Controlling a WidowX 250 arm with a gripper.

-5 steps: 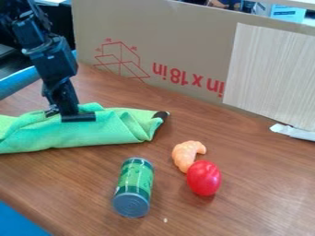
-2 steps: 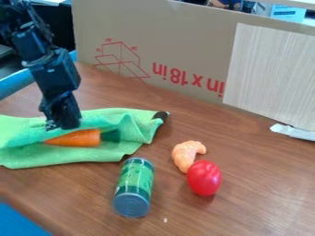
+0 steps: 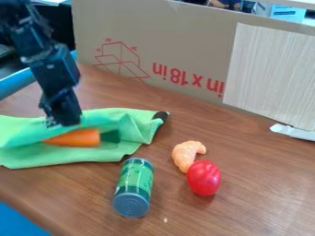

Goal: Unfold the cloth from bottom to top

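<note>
The green cloth (image 3: 80, 156) lies across the left of the table, its near part flat and its far part folded and bunched. An orange toy carrot (image 3: 77, 138) with a dark green top rests in the cloth's opening, its left end partly covered. My gripper (image 3: 63, 123) hangs at the cloth's raised far fold, just behind and above the carrot. How its two sides stand is hard to make out.
A green can (image 3: 133, 186) lies in front of the cloth. To its right are an orange shrimp-like toy (image 3: 186, 155) and a red toy (image 3: 203, 178). A cardboard wall (image 3: 154, 50) borders the back; a white strip (image 3: 293, 132) lies far right.
The cloth's near layer has opened out toward the camera and the far fold has drawn back, uncovering the carrot. My gripper turned and shifted slightly.
</note>
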